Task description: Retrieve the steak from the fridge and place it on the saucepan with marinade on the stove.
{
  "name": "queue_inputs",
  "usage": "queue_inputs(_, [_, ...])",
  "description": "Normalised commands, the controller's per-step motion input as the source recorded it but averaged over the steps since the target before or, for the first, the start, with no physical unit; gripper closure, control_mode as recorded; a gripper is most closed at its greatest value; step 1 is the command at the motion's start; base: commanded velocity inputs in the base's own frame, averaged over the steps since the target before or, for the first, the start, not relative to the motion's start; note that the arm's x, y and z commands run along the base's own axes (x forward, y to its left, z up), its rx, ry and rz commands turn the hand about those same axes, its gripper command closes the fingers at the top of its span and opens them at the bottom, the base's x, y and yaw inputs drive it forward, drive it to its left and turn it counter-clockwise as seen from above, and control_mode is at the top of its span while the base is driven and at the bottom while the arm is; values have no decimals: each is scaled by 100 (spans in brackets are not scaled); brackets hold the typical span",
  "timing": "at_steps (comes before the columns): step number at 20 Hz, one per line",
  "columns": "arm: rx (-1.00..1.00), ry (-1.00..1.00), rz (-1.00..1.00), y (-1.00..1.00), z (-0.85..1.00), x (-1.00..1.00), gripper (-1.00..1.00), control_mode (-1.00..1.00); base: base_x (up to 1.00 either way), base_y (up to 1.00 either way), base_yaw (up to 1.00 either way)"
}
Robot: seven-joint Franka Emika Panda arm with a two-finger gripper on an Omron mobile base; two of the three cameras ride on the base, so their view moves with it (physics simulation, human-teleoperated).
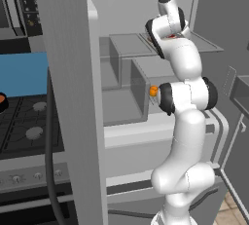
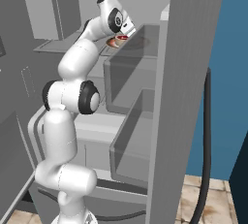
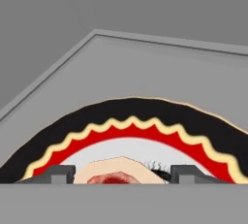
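Steak (image 3: 115,174): we find it on a plate (image 3: 145,121) with a black rim and red-and-cream zigzag band, on an upper fridge shelf (image 2: 145,41). End effector (image 3: 115,175): fingertips (image 3: 58,173) stand apart on either side of the steak; whether they grip it we cannot tell. Orange ball (image 1: 153,91): lower bin. Stove (image 1: 29,121): left of the fridge.

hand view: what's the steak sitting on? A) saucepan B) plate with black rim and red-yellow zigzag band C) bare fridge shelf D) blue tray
B: the steak lies on a plate with a black rim and a red and yellow zigzag band, between the two fingers.
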Motion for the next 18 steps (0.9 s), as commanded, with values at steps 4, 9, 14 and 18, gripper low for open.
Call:
queue_inputs(4, [0,0,0,0,0,0,100,-100,0,0,0])
queue_inputs(9, [0,-5,0,0,10,0,100,-100,0,0,0])
queue_inputs(14, [0,-10,0,1,24,-8,100,-100,0,0,0])
queue_inputs(18, [0,-6,0,2,9,-19,100,-100,0,0,0])
